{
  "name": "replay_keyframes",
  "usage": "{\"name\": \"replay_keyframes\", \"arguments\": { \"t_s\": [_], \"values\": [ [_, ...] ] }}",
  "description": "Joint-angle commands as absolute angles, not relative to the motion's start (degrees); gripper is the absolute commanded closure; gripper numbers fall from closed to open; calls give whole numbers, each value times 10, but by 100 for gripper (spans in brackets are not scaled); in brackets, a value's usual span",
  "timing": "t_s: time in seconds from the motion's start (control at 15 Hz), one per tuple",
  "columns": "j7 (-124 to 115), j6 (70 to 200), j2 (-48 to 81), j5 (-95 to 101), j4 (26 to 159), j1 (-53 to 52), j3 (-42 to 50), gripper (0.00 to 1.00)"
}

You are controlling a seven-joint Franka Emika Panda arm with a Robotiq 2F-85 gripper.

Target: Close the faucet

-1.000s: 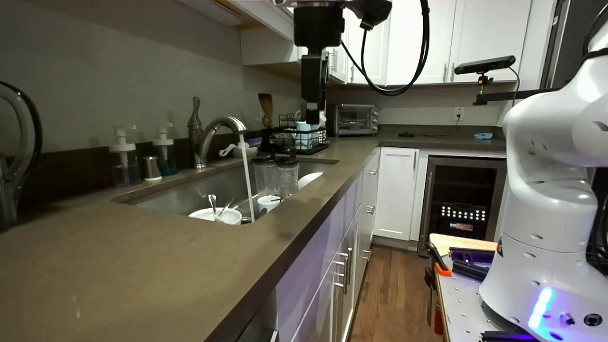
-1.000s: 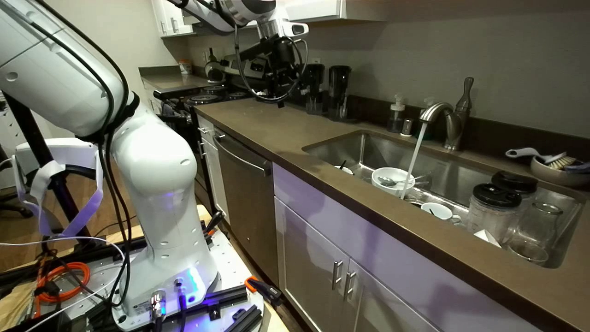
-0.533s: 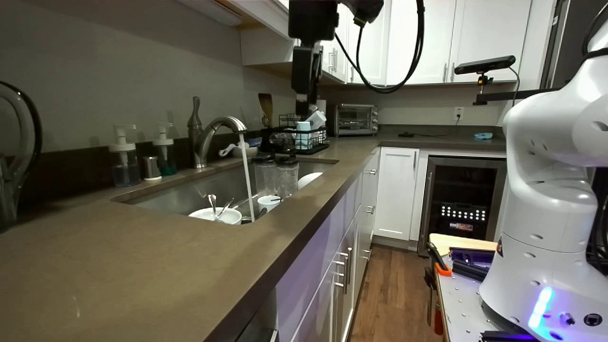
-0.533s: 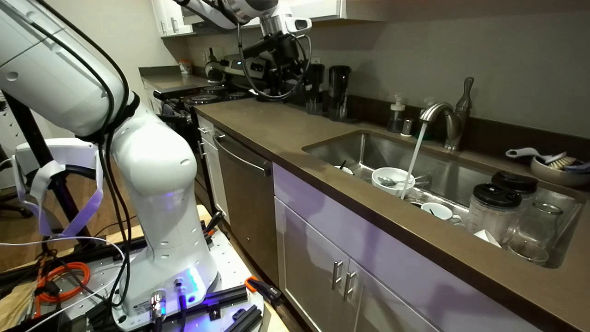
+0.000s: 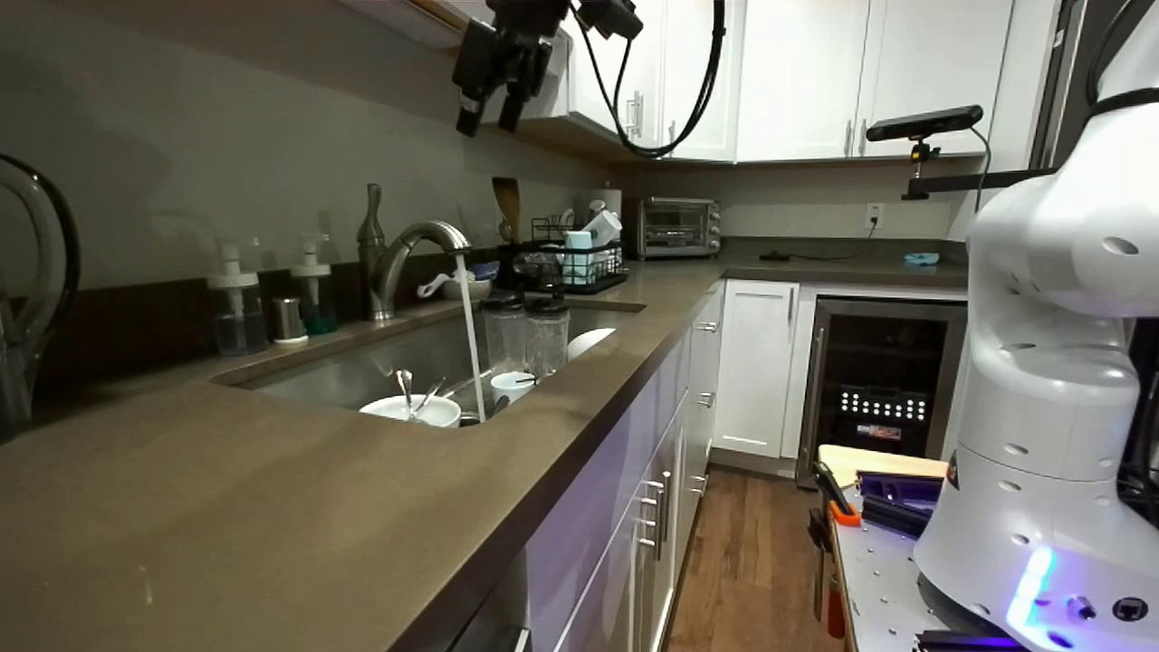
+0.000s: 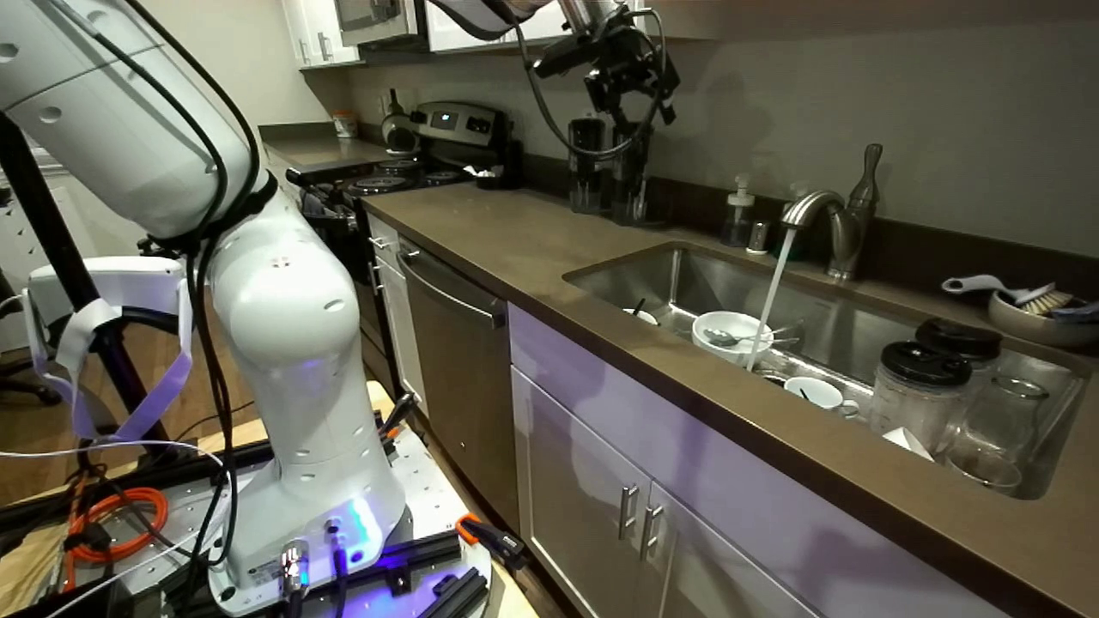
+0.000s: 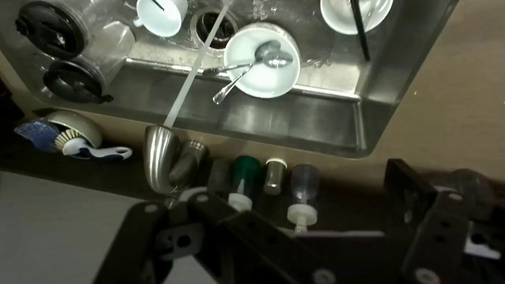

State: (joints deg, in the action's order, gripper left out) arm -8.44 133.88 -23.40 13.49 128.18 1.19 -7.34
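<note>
The silver faucet (image 5: pixel 398 263) stands behind the sink, its lever handle (image 5: pixel 371 222) pointing up. It also shows in an exterior view (image 6: pixel 846 232) and in the wrist view (image 7: pixel 159 157). A water stream (image 6: pixel 773 292) runs from the spout into the sink. My gripper (image 5: pixel 489 127) is high above the counter, apart from the faucet and tilted. It also shows in an exterior view (image 6: pixel 644 118), left of the faucet. Its fingers are apart and nothing is between them. In the wrist view the gripper (image 7: pixel 373 209) sits low, and a finger hides most of the faucet handle.
Soap dispensers (image 5: pixel 237 312) and a small metal cup (image 6: pixel 757 237) stand beside the faucet. The sink (image 6: pixel 678 275) holds a white bowl (image 7: pixel 260 59), a mug and lidded jars (image 6: pixel 923 386). A brush bowl (image 6: pixel 1039 322) is behind the sink. Upper cabinets (image 5: pixel 589 81) hang close to the gripper.
My gripper has risen and moved left in an exterior view, right in the other exterior view, and has tilted so both fingers now show apart. The faucet and stream look the same.
</note>
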Motion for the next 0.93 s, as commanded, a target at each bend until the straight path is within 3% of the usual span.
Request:
{"name": "replay_keyframes", "arguments": {
  "t_s": [0.0, 0.87],
  "values": [
    [-108, 1424, -187, 139, 1263, 27, -58, 0],
    [-105, 1445, -184, 134, 1274, 29, -49, 0]
  ]
}}
